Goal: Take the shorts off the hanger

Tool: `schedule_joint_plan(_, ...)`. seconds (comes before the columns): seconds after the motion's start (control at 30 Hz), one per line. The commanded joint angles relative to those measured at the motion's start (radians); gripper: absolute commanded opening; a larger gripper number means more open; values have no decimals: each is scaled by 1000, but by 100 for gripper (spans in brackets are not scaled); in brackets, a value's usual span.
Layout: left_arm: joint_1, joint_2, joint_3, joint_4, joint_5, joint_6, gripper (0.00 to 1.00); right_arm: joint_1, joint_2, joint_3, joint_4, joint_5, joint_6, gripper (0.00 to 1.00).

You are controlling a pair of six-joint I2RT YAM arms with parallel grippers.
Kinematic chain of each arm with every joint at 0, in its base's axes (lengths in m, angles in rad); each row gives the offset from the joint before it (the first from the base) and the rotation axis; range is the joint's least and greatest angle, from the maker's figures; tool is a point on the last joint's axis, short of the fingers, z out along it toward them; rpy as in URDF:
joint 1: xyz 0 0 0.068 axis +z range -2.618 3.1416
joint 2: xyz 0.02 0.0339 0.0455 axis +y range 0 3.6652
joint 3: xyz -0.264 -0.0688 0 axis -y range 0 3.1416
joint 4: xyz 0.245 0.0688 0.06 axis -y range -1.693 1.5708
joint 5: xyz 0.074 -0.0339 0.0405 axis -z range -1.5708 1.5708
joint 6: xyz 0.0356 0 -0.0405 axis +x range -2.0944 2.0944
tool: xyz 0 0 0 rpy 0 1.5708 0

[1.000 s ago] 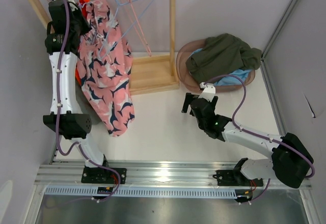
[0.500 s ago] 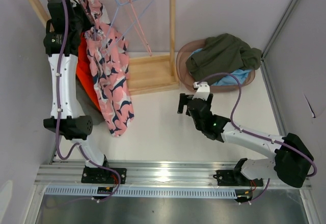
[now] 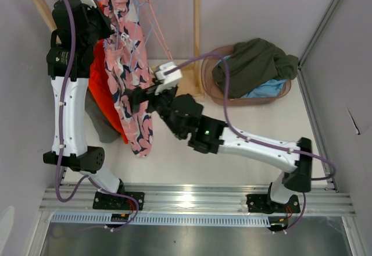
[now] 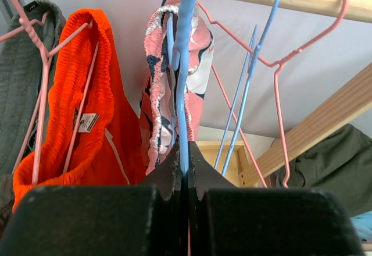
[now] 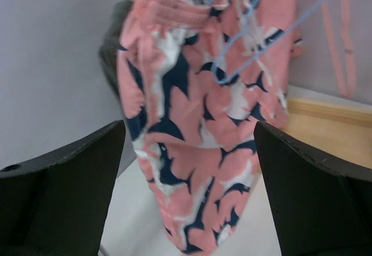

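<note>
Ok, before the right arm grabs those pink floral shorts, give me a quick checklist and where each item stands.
1. Left gripper clamped on the blue wire hanger: ok, shut on the wire.
2. Pink floral shorts with navy hanging on that hanger: ok, waistband draped over it.
3. Right gripper open: ok, jaws spread wide, facing the shorts.
4. Fabric already between the right fingers: cannot tell, depth is unclear.
5. Bright orange shorts clear of the pull: cannot tell, they hang close beside on a pink hanger.
</note>
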Motion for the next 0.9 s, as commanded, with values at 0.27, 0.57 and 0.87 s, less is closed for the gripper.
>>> schedule_joint_plan(0.27,-16,-122,-43,27,9,-6,0,76,390,444,-104,-8,-14,99)
schedule_joint_plan(0.57,-16,-208,-109,35,29,-16,0,95,403,350,-29,92,-34,25)
schedule_joint_plan(0.87,-4,-192,-57,30,20,-1,0,304,198,-84,-33,224,37,0)
